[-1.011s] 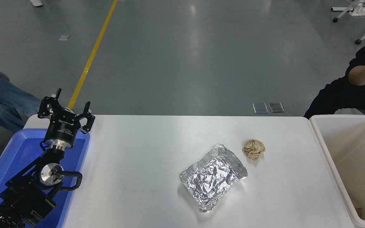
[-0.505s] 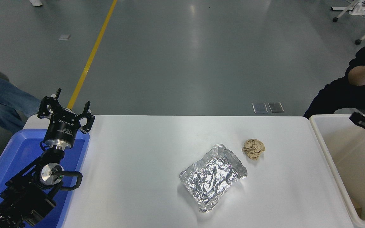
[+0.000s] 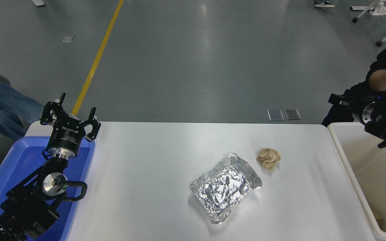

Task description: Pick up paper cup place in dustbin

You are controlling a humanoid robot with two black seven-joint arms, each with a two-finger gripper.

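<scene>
While the right gripper (image 3: 338, 99) is hanging above the far rim of the dustbin (image 3: 342, 157), at the table's right end, no paper cup is showing anywhere on the white table (image 3: 152, 174), in the fingers, or in the part of the tub that is in view; my judgement is that the cup is lying inside the dustbin, below the frame's edge, but the view is not confirming that. Whether those right fingers are spread or closed I cannot tell, since the head is blurring against the dark clothing of a person (image 3: 385, 72) who is sitting at the far right corner. Nothing white is standing out between the fingertips, so the drop is probably done. The left gripper (image 3: 71, 114) is parked at the lower left, over the far end of the blue bin (image 3: 8, 170), its fingers splayed apart and holding nothing, presumably so that it is keeping out of the working arm's way. Near the middle of the table a crumpled foil tray (image 3: 225, 186) is lying flat, and a brown paper ball (image 3: 268, 158) is sitting just beyond its far right corner, slightly apart from it; both are resting well clear of the dustbin, and neither is part of this job.
</scene>
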